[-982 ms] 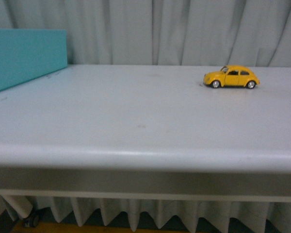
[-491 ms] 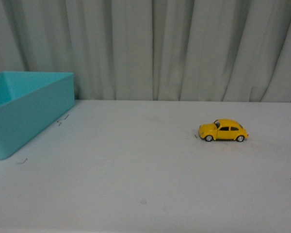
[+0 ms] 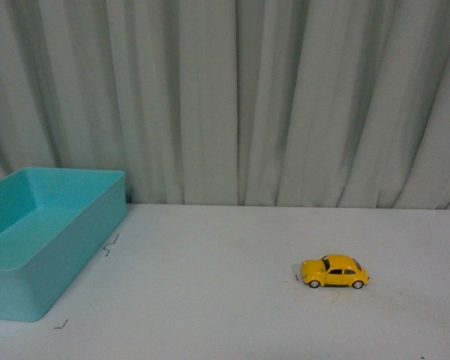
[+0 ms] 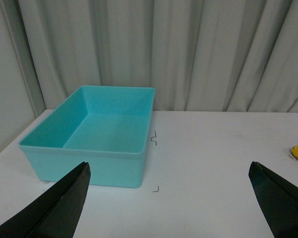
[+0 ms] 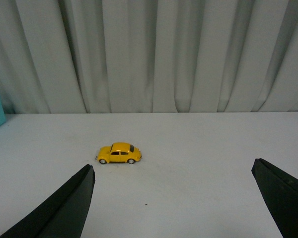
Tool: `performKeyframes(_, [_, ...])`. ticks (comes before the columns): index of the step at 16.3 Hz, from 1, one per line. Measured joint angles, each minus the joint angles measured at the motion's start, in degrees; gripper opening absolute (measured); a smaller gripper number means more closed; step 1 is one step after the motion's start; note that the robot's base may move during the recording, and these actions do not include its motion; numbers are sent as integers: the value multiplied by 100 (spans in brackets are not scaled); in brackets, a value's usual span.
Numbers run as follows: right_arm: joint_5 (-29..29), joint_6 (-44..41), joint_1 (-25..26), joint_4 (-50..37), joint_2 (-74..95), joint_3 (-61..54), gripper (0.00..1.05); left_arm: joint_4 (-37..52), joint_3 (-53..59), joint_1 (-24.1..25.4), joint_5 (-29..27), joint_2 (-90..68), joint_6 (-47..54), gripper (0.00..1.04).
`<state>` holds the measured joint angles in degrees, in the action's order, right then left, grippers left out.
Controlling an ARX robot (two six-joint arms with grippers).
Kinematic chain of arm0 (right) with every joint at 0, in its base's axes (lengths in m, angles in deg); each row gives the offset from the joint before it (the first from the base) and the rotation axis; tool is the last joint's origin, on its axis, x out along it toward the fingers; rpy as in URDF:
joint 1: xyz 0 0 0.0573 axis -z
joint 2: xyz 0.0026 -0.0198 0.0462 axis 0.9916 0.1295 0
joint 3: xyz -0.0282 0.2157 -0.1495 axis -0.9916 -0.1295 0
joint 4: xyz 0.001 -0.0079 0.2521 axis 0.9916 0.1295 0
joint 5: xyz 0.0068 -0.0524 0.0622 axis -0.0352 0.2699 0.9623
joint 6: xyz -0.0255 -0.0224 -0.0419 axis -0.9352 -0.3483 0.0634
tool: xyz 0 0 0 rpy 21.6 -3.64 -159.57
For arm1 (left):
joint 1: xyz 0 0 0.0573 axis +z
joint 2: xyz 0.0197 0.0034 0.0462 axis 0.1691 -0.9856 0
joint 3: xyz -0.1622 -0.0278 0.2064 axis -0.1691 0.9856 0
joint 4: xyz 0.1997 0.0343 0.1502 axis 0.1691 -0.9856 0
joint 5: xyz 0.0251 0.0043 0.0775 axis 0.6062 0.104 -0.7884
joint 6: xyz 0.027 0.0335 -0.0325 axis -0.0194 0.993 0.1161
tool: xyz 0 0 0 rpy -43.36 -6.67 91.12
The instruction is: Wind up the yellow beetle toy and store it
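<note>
Logging yellow beetle toy (image 3: 334,272) standing on wheels on white table (image 3: 210,307), well apart from teal bin (image 3: 82,232). Noting left gripper (image 4: 169,171) and right gripper (image 5: 173,171) both gaping wide, holding nothing. Judging task not yet starting: grasping, winding, storing all pending.

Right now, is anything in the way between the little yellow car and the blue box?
No, nothing visible. Only bare white table lies between the yellow beetle toy and the turquoise box, apart from a few small flat marks by the box's corners.
</note>
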<state>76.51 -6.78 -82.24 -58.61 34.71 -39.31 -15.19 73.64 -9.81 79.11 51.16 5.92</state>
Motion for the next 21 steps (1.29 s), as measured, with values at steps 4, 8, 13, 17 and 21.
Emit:
performKeyframes(4, [-4, 0, 0, 31, 0, 0, 98, -20, 0, 2, -2, 0, 0, 98])
performKeyframes(8, [0, 0, 0, 22, 0, 0, 98, -20, 0, 2, 0, 0, 0, 98])
performKeyframes(13, [-2, 0, 0, 22, 0, 0, 98, -20, 0, 2, 0, 0, 0, 98])
performKeyframes(17, [0, 0, 0, 20, 0, 0, 98, -20, 0, 2, 0, 0, 0, 98])
performKeyframes(21, [0, 0, 0, 20, 0, 0, 98, -20, 0, 0, 0, 0, 0, 98])
